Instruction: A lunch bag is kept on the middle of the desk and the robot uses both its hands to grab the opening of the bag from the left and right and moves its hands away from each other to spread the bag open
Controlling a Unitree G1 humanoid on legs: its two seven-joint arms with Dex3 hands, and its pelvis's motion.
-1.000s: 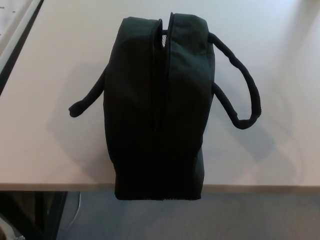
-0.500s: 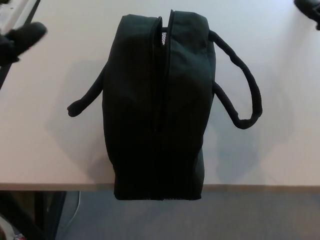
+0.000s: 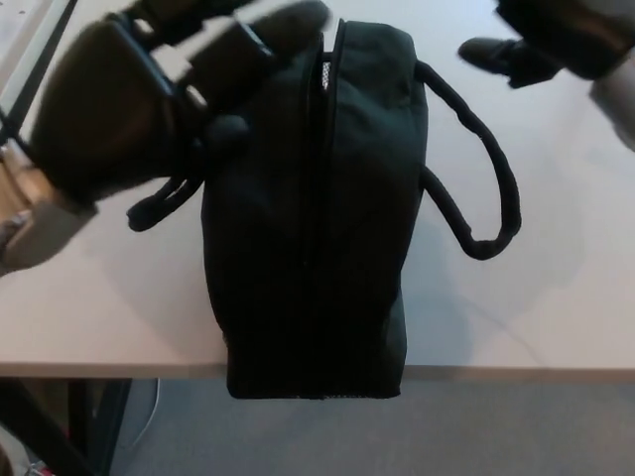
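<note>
Head view looks down on a black fabric lunch bag [image 3: 313, 213] with a long zip seam, standing in the middle of a pale beige desk top [image 3: 556, 297]; its near end juts slightly past the desk's front edge at six o'clock. The zip opening [image 3: 319, 149] runs from twelve to six o'clock along the top of the bag and is nearly closed, with only a small gap at the far end where a bit of light mesh shows. A black padded loop handle [image 3: 476, 169] lies flat on the desk at three o'clock of the bag, and a second black strap handle [image 3: 159, 203] pokes out at nine o'clock, partly covered by the robot. Robot's black left hand [image 3: 139, 94] fills the picture's ten o'clock corner, blurred, its thick fingers [image 3: 253, 45] spread apart and reaching over the bag's left top edge near the opening; it holds nothing that can be seen. Robot's black right hand [image 3: 546, 35] is at one o'clock, above the desk and clear of the bag, cut off by the picture's edge, with one finger pointing toward the bag; whether it is open or closed cannot be told. Below the desk edge, grey floor [image 3: 516, 426] shows.
</note>
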